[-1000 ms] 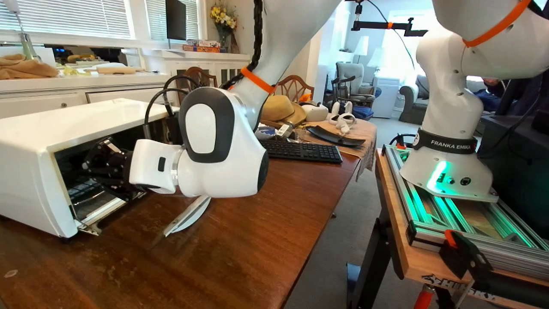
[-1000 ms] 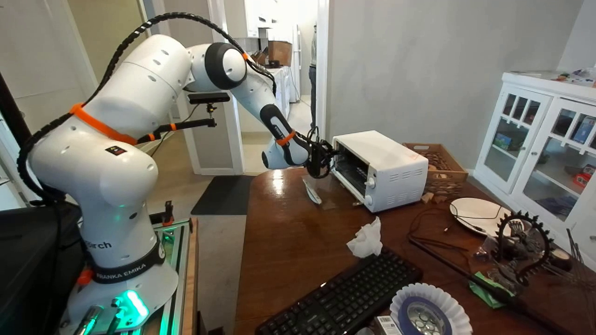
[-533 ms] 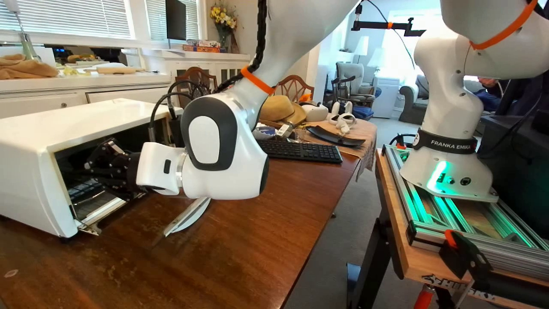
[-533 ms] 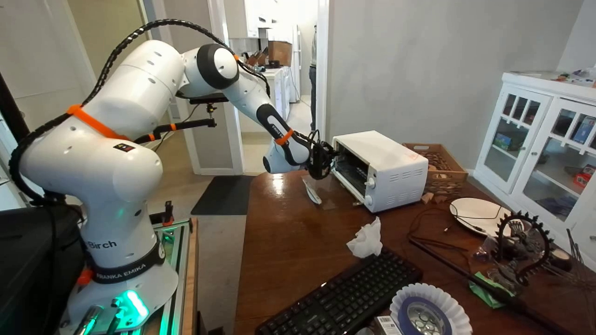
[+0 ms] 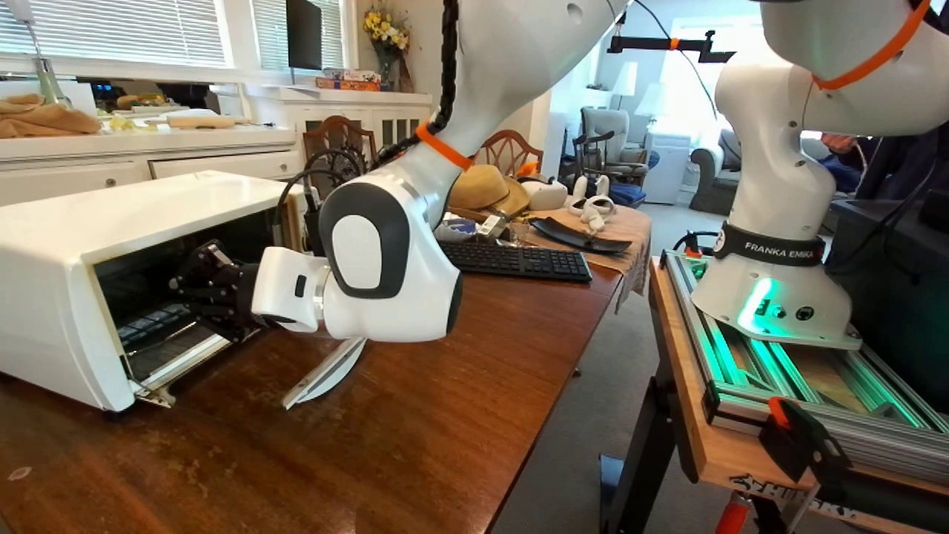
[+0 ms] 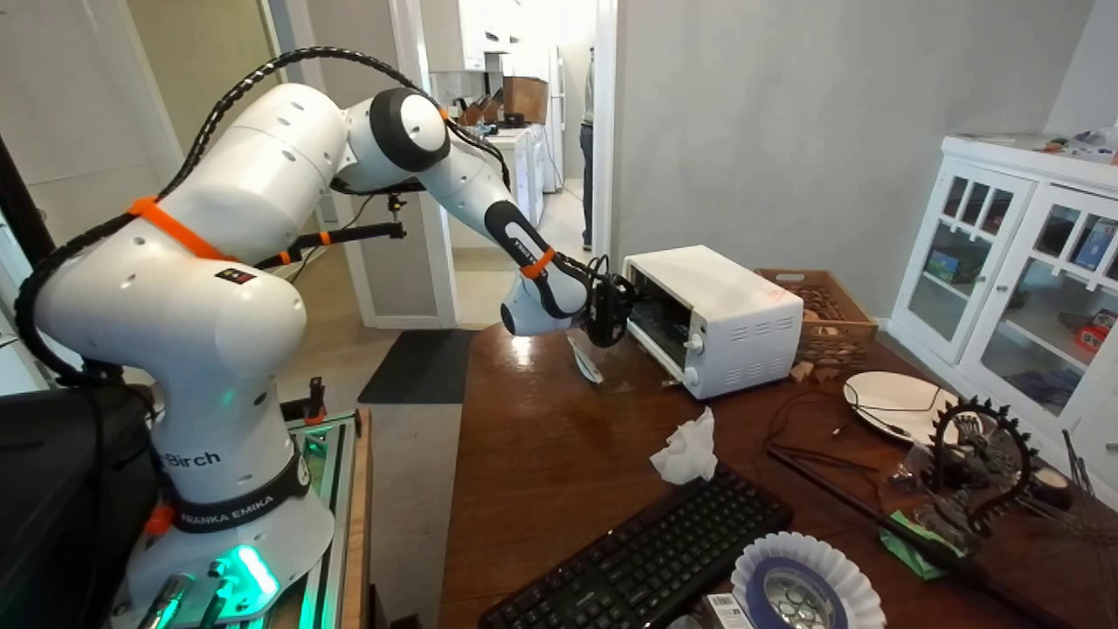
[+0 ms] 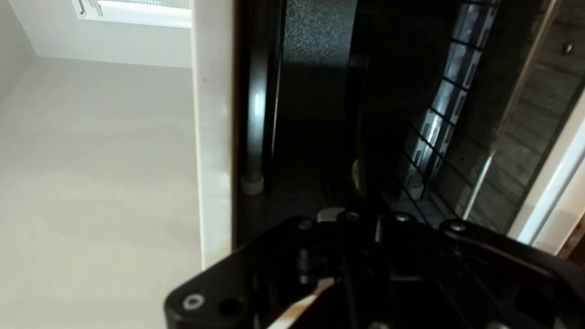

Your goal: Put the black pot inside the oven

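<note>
A white, boxy toaster oven (image 5: 133,222) of smooth, glossy sheet stands on a polished brown wooden table (image 5: 371,460), its front gaping; in an exterior view one end shows slotted vents (image 6: 758,321) and two round white knobs (image 6: 694,344). A slim pale strip (image 5: 326,374) with a bowed edge lies before the opening. The wrist view looks into the dark cavity, past a speckled grey panel (image 7: 320,36), a smooth cylindrical tube (image 7: 257,105) tipped in white, a thin shiny rod (image 7: 481,183) and a dark wire rack (image 7: 455,84). On the same table a crumpled white tissue (image 6: 687,450) sits just beside a flat black keyboard (image 6: 646,550). The black pot cannot be told apart in the oven's shadow, so its place is uncertain.

At the end of a white, rounded robot arm (image 6: 253,166) with orange bands, the black, jointed gripper (image 7: 372,210) reaches the oven's mouth in both exterior views. Its linkages lean inward toward each other, but the tips blend into the dark; they stand nearly closed, most likely on something, though what they hold cannot be told
</note>
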`<state>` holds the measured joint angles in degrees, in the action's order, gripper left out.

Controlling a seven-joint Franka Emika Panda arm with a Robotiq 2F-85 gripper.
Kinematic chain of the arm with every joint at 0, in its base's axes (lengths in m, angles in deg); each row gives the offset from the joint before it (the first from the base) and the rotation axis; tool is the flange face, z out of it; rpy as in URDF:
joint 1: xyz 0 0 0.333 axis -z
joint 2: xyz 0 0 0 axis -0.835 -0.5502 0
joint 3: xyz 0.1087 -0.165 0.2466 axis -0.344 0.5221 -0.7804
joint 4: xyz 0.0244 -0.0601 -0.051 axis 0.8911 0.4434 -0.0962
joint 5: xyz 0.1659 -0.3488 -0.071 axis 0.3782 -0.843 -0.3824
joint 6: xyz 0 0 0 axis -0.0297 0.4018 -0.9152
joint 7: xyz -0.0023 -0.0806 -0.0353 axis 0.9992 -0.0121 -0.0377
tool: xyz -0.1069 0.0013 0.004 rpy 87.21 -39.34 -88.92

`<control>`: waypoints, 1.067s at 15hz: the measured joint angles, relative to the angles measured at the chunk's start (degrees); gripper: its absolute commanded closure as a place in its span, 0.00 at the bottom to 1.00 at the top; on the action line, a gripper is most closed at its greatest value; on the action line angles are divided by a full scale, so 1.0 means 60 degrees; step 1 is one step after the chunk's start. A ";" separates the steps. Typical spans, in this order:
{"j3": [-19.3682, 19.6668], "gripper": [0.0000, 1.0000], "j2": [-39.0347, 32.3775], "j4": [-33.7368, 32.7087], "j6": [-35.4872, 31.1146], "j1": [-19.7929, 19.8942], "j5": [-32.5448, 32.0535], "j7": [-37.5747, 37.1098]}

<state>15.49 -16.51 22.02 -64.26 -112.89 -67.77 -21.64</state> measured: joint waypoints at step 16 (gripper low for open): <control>0.1529 0.98 -0.0702 -0.0063 -0.0709 -0.1070 0.0000 -0.2037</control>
<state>24.67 -20.72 21.64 -68.51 -119.31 -67.77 -33.86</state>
